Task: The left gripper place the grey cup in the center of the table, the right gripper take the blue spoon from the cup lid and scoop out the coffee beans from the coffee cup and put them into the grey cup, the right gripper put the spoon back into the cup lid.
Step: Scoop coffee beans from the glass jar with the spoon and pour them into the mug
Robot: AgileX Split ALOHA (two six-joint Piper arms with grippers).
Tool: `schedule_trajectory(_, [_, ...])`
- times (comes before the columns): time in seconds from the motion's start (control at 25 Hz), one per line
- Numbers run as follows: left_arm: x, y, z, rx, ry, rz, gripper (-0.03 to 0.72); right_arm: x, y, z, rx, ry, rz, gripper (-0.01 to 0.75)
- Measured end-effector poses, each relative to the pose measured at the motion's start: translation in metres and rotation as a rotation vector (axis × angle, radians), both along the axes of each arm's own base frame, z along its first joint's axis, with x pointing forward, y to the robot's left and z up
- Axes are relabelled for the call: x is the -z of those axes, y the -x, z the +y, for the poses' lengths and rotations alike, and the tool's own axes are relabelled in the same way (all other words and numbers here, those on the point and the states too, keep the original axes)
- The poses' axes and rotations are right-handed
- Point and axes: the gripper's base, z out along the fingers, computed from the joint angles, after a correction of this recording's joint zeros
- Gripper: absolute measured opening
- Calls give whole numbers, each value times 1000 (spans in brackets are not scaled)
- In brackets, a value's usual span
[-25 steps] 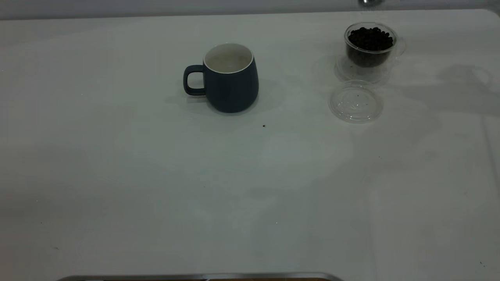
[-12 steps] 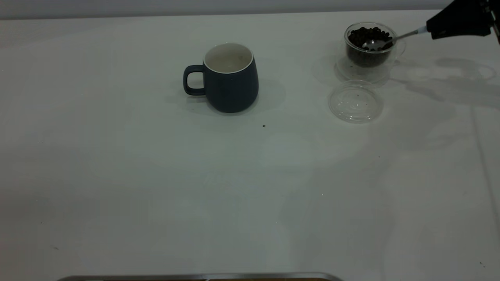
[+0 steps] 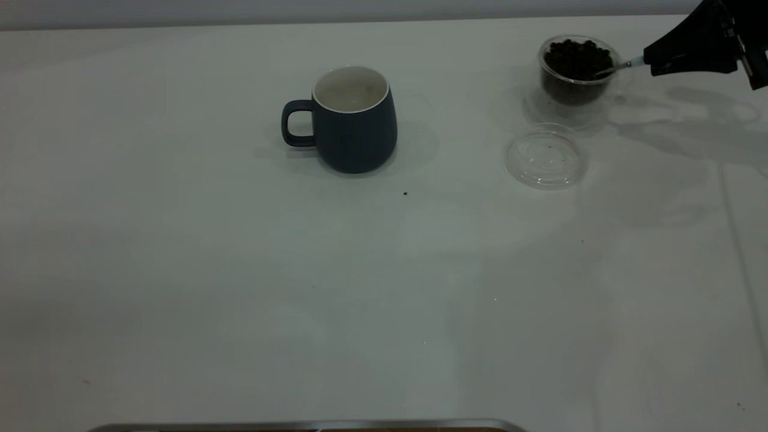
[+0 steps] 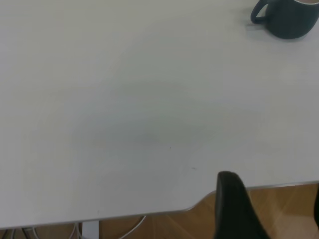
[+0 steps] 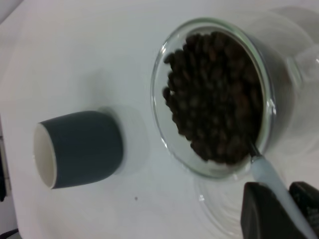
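Observation:
The grey cup (image 3: 354,120), a dark mug with a white inside, stands upright near the table's middle, handle to the left; it also shows in the left wrist view as the grey cup (image 4: 291,17). At the far right stands the clear coffee cup (image 3: 577,69), full of coffee beans (image 5: 214,94). My right gripper (image 3: 651,62) is beside it, shut on the pale blue spoon (image 5: 269,179), whose bowl is buried in the beans at the cup's rim. The clear cup lid (image 3: 546,157) lies flat in front of the coffee cup. My left gripper (image 4: 274,214) hangs open past the table's near edge.
A single stray bean (image 3: 405,194) lies on the white table (image 3: 240,288) in front of the grey cup. A metal edge (image 3: 300,425) runs along the table's near side. In the right wrist view the grey cup (image 5: 79,149) is left of the coffee cup.
My right gripper came in from the right with the spoon and pushed its bowl down into the beans. The coffee cup shifted slightly to the right. The grey cup and lid stayed put.

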Motion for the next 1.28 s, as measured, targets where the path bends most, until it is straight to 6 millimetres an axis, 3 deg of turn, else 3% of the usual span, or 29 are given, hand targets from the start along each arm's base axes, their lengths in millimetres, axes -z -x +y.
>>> schedule_trajectory(0.44, [0, 0, 0, 1, -1, 0, 451, 1, -1, -1, 20, -19, 3, 100])
schedule_trajectory(0.72, [0, 0, 0, 1, -1, 0, 451, -1, 4, -19, 43, -52, 10, 100])
schedule_trajectory(1.28, [0, 0, 0, 1, -1, 0, 451, -5, 10, -30, 40, -109, 17, 100])
